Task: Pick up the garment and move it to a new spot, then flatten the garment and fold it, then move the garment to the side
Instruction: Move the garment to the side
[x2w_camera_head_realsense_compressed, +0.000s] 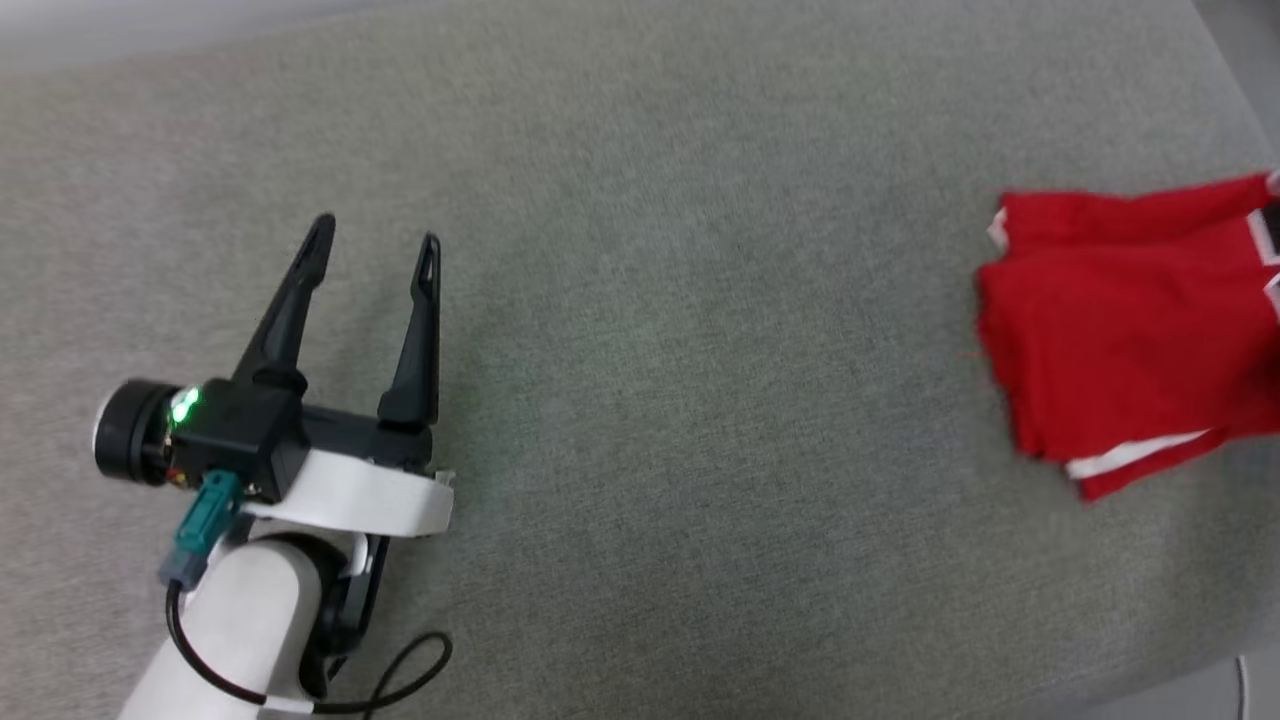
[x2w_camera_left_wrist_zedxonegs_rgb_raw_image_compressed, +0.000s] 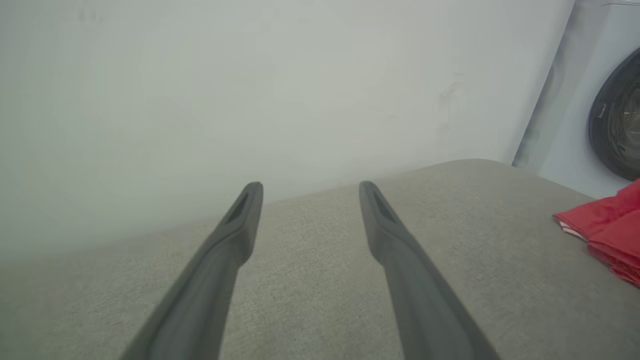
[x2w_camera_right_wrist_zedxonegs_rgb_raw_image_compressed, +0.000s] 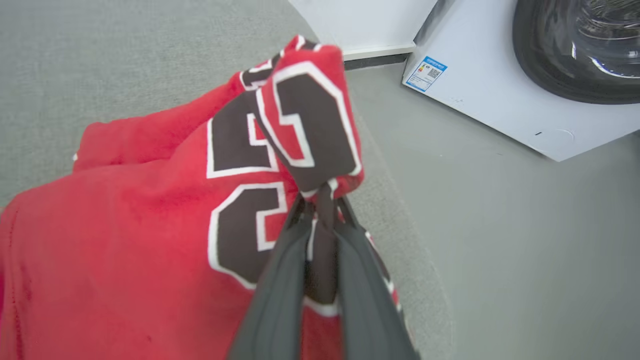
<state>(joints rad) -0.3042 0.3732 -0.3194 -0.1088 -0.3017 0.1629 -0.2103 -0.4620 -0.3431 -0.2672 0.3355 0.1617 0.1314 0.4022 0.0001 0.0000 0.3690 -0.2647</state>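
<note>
The garment (x2w_camera_head_realsense_compressed: 1130, 320) lies as a folded red bundle at the far right of the grey padded surface (x2w_camera_head_realsense_compressed: 650, 400), cut off by the border of the head view. In the right wrist view it sits just beside the rounded edge of that surface, with the bare floor (x2w_camera_right_wrist_zedxonegs_rgb_raw_image_compressed: 500, 250) below and a washing machine (x2w_camera_right_wrist_zedxonegs_rgb_raw_image_compressed: 480, 95) near. The right gripper (x2w_camera_right_wrist_zedxonegs_rgb_raw_image_compressed: 320, 200) is clenched on one small raised fold of it, the part that carries the black white-edged lettering (x2w_camera_right_wrist_zedxonegs_rgb_raw_image_compressed: 310, 125); its jaws stand nearly together with only a thin bit of cloth between them. In my judgement this is the weak point. The grasp perhaps takes only the top layer, so if the arm pulls or lifts, that layer may come up alone and the layers underneath may open, which would undo the folding. Such a thin pinch could also slide off the cloth. Because the bundle is so near the edge, a pull toward the robot's right may carry part of it over the rim, and then its own weight could drag it to the floor. The left gripper (x2w_camera_head_realsense_compressed: 376, 240) hangs released, jaws spread wide and holding nothing, well apart from the garment, so it cannot press the layers down or catch a slip.
</note>
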